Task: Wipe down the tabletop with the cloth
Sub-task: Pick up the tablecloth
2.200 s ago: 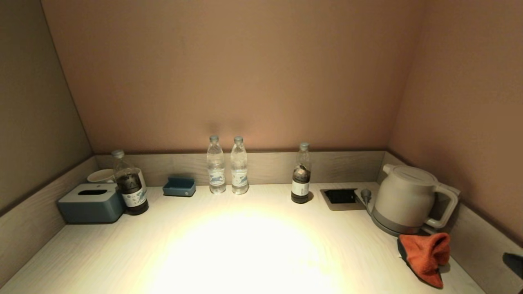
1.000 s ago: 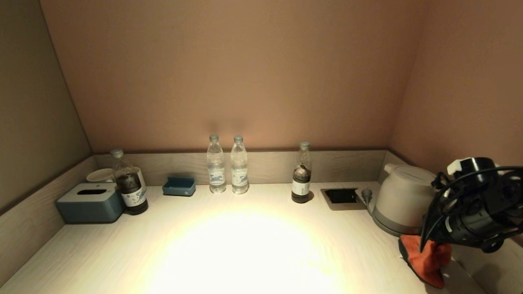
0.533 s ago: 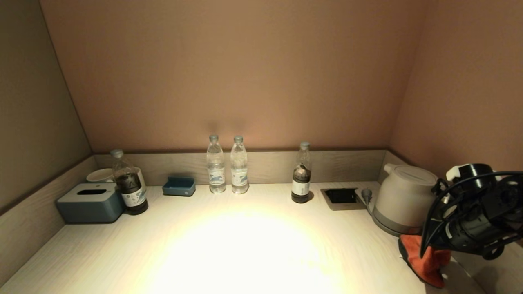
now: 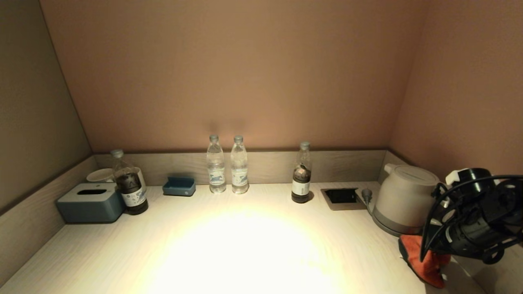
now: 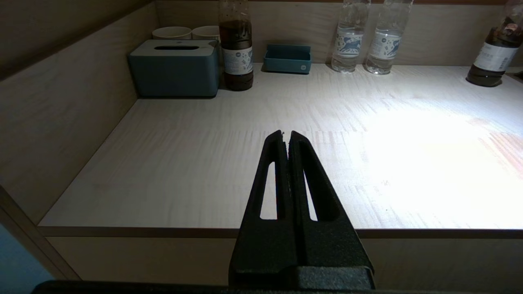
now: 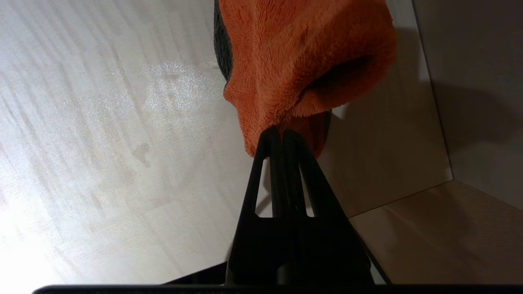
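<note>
The orange cloth [image 4: 421,265] lies crumpled on the pale wooden tabletop [image 4: 245,249] at the near right corner, in front of the kettle. My right arm [image 4: 470,220] hangs over it and hides part of it. In the right wrist view my right gripper [image 6: 278,131] is shut, with its tips at the near edge of the cloth [image 6: 294,61]; I see no cloth pinched between them. My left gripper [image 5: 286,132] is shut and empty, parked in front of the table's front edge on the left side.
A white kettle [image 4: 402,198] on its base stands behind the cloth, beside a recessed socket [image 4: 341,197]. Three bottles [image 4: 239,165] stand along the back wall. At the far left are a dark bottle [image 4: 128,183], blue tissue box [image 4: 90,202], cups and a blue tray [image 4: 179,186]. Raised walls close off three sides.
My right arm has come into view from the right and settled over the cloth, dropping slightly in the last half second. The cloth lies where it was.
</note>
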You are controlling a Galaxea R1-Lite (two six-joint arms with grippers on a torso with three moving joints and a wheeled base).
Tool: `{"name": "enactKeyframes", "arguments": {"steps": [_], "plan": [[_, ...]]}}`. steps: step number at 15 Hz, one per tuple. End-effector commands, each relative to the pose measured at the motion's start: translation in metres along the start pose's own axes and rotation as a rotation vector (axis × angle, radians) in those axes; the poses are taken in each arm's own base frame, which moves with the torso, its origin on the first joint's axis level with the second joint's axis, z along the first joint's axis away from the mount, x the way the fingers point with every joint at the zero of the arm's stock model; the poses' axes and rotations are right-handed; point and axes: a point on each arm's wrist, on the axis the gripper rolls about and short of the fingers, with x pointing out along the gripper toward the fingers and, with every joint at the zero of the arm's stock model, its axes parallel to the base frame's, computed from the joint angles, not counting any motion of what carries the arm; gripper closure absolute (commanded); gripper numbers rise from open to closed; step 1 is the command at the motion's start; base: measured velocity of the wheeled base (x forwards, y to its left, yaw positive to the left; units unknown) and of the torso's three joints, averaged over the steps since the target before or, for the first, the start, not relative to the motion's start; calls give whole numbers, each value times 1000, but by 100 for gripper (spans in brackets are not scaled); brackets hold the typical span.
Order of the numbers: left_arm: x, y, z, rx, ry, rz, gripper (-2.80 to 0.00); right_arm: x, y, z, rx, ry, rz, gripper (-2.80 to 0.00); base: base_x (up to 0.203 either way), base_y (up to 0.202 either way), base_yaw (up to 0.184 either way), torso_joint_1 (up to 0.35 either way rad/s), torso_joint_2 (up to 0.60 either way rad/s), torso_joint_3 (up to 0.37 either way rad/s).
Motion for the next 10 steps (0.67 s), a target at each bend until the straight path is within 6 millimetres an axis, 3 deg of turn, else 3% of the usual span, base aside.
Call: {"name": "enactKeyframes", "arguments": {"steps": [1, 2, 7, 10], "plan": [[0, 0, 0, 0, 0, 0, 0, -1, 0, -3, -3, 7, 18, 0, 0, 0, 0, 0, 0, 0], [0, 0, 0, 0, 0, 0, 0, 0, 0, -4, -5, 11, 19, -280, 0, 0, 0, 0, 0, 0], [0, 0, 0, 0, 0, 0, 0, -2, 0, -3, -7, 0, 21, -280, 0, 0, 0, 0, 0, 0], [0, 0, 0, 0, 0, 0, 0, -4, 1, 11, -7, -41, 22, -280, 0, 0, 0, 0, 0, 0]]}}
